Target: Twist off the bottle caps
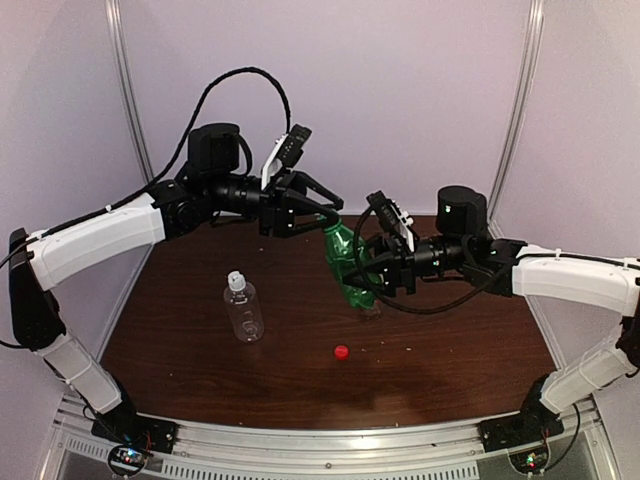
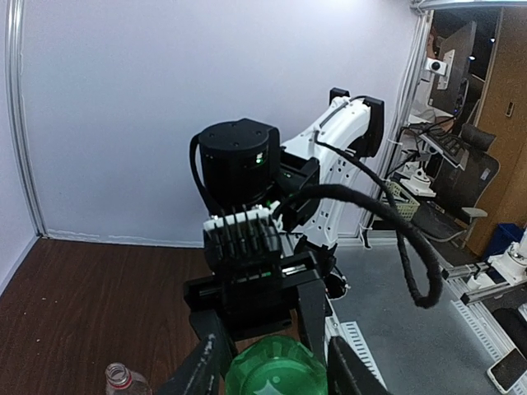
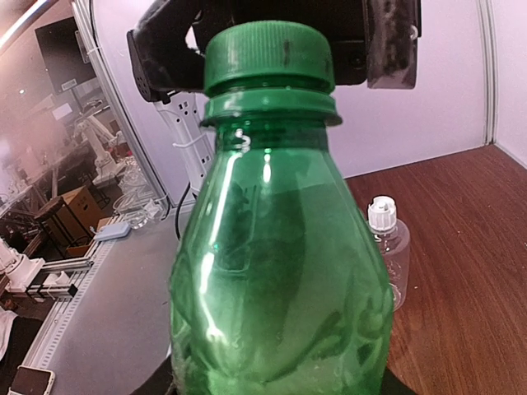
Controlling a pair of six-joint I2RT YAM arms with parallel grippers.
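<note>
The green bottle is held tilted above the table, and its body fills the right wrist view. My right gripper is closing on its lower body. Its green cap is on the neck. My left gripper comes from the left, one finger on each side of the green cap, closing on it. The wider clear bottle stands upright on the table with its white cap on; it also shows in the right wrist view. The red cap lies loose on the table.
A clear uncapped bottle neck with a red ring shows at the bottom left of the left wrist view. The brown table is walled by white panels at the back and sides. The right arm's black cable loops close by.
</note>
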